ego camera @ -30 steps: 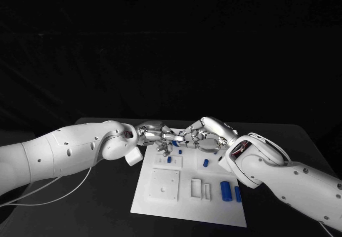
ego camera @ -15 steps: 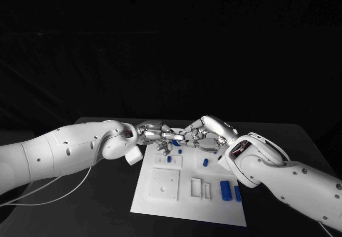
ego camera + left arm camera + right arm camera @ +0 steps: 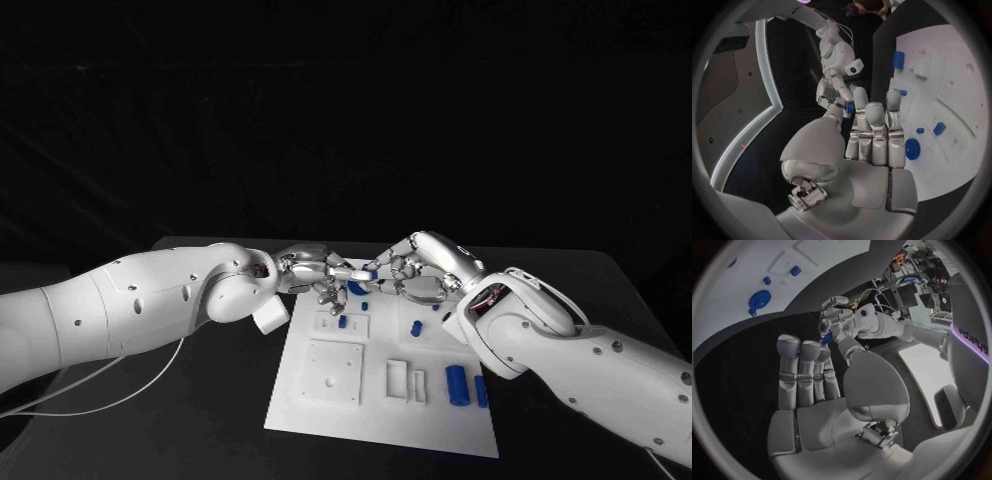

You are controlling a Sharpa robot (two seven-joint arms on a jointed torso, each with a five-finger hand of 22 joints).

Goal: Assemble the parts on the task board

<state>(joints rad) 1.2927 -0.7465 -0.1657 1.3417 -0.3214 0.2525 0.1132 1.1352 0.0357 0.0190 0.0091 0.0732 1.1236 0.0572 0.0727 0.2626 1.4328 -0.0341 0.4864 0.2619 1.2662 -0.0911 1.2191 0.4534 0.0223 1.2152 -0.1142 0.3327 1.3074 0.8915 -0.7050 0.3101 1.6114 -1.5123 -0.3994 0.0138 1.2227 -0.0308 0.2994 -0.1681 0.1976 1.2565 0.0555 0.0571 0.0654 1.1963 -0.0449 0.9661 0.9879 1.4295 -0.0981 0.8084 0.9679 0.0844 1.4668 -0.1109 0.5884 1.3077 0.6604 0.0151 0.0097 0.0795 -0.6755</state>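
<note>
The white task board (image 3: 378,420) lies in the middle of the table, also seen in the left wrist view (image 3: 957,75) and the right wrist view (image 3: 761,260). Above its far edge my right hand pinches a small blue part (image 3: 358,287) between thumb and finger (image 3: 850,107). My left hand faces it with fingers bent, its tips right beside the part (image 3: 826,338). Blue parts stand on the board: two cylinders (image 3: 459,385) at the near right, small pegs (image 3: 343,322) further back, and a round piece (image 3: 912,148).
A white square block (image 3: 335,373) and narrow white bars (image 3: 404,382) sit on the board's near half. Black table (image 3: 216,400) surrounds the board. A thin white cable (image 3: 101,385) runs below my left arm.
My right hand has kept its height and its fingers have closed slightly. The blue part now shows more plainly at the left fingertips.
</note>
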